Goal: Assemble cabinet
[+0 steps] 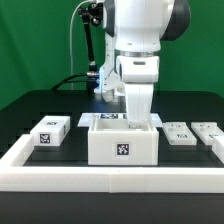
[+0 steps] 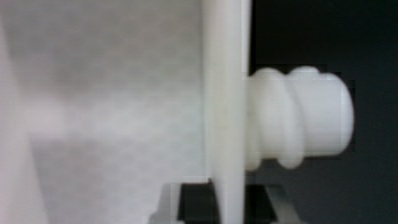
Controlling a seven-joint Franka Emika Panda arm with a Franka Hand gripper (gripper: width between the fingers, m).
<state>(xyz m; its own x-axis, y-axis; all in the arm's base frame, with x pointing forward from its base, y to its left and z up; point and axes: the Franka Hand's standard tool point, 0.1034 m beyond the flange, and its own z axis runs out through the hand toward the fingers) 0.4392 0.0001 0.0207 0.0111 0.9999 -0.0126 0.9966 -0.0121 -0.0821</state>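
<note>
**Gripper lowered into the cabinet's open top**

The gripper [image 1: 137,112] reaches down into the cabinet [image 1: 123,150]. Its fingertips are behind the front wall, nearly closed. Only the blurred wrist view shows a thin white panel [image 2: 224,100] edge-on, with a ribbed white knob [image 2: 302,115] jutting from it. The cabinet sits mid-table inside the border frame [image 1: 110,178], open side up, tagged face toward the camera, long axis running across the exterior view.
</note>
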